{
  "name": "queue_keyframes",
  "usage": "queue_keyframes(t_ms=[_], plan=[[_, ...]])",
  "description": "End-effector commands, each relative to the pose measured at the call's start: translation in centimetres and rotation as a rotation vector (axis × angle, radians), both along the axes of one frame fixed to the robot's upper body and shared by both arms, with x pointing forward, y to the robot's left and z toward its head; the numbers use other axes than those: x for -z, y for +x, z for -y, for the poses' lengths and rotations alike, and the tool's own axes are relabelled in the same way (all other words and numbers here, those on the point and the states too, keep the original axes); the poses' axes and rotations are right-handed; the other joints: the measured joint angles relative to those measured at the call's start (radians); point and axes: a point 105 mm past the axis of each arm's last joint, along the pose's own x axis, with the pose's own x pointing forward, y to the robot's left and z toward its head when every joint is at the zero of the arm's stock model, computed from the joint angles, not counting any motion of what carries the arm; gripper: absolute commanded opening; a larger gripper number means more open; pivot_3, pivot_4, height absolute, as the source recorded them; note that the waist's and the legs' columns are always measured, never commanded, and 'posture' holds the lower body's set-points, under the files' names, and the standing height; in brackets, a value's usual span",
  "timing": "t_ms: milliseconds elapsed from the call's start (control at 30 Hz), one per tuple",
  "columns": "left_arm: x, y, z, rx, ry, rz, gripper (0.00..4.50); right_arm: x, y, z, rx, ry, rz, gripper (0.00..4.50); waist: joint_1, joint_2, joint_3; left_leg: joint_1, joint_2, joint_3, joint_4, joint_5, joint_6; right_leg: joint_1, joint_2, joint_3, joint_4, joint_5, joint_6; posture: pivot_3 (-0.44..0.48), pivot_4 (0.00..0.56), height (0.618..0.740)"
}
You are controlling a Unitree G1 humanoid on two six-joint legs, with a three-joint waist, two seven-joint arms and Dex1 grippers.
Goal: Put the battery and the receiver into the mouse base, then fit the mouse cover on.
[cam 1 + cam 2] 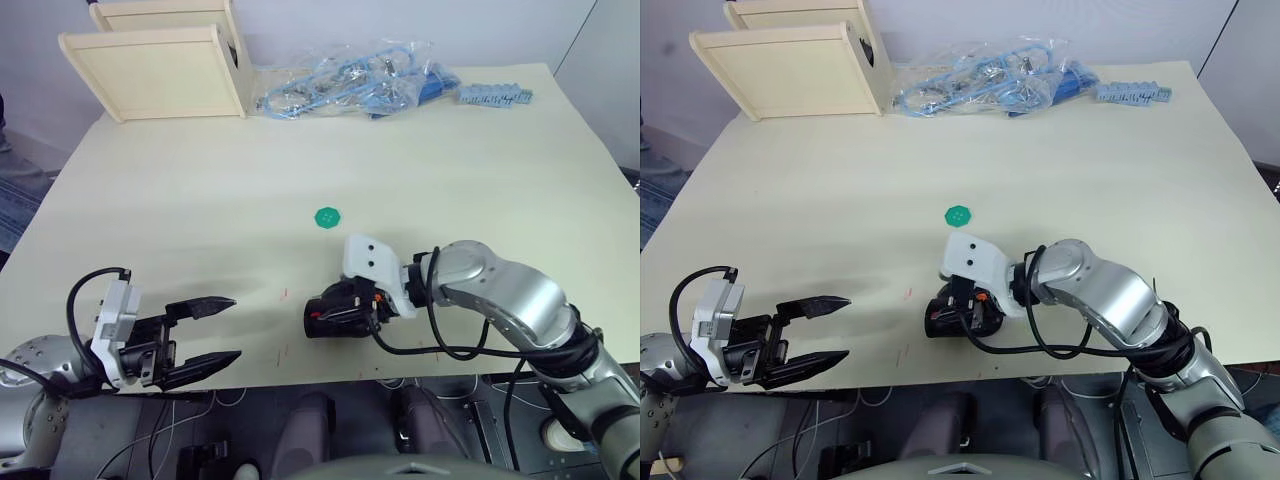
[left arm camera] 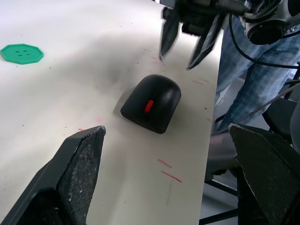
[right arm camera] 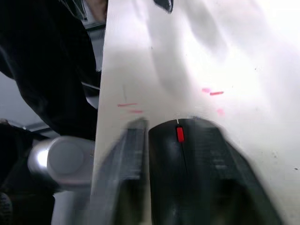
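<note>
Waiting on the left, the left gripper (image 1: 210, 328) hangs low over the counter (image 1: 200, 210) with its fingers (image 1: 205, 305) spread wide and nothing between them. It is well apart from the mouse.

In the middle, close to the counter's near edge, sits the mouse (image 2: 152, 102). The mouse cover (image 2: 159, 91) looks to be already on, smooth and black, with only a small red wheel showing. So the mouse base under it cannot be seen, and neither can the battery.

Over the mouse on the right is the right gripper (image 2: 186, 40). Its fingers are closing, both in the air above the mouse, and they do not touch it.

The mouse looks light and hard. Its shiny top is likely slippery, so the flat long sides are the best place to hold it. A gentle push on top should be enough, because the thin cover could crack or pop off.

A green button-shaped disc (image 1: 327, 217) lies farther back.
</note>
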Motion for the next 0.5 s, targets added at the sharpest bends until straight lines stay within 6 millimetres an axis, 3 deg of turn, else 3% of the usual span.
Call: queue_keyframes(t_ms=[33,500], plan=[[-0.7,0.1,-0.2,-0.004,0.013,0.035,4.5,0.3,0.5,-1.1,-0.003,-0.039,0.068,1.53,0.0,0.0,0.0,0.0,0.0,0.0,0.0,0.0,0.0,0.0,0.0,0.0,0.0,0.0,0.0,0.0,0.15,0.74],[-0.8,0.0,-0.3,-0.005,0.019,0.033,4.5,0.4,0.7,-2.7,-0.002,-0.083,0.096,1.53,-0.001,0.0,0.0,0.0,0.0,0.0,0.0,0.0,0.0,0.0,0.0,0.0,0.0,0.0,0.0,0.0,0.15,0.74]])
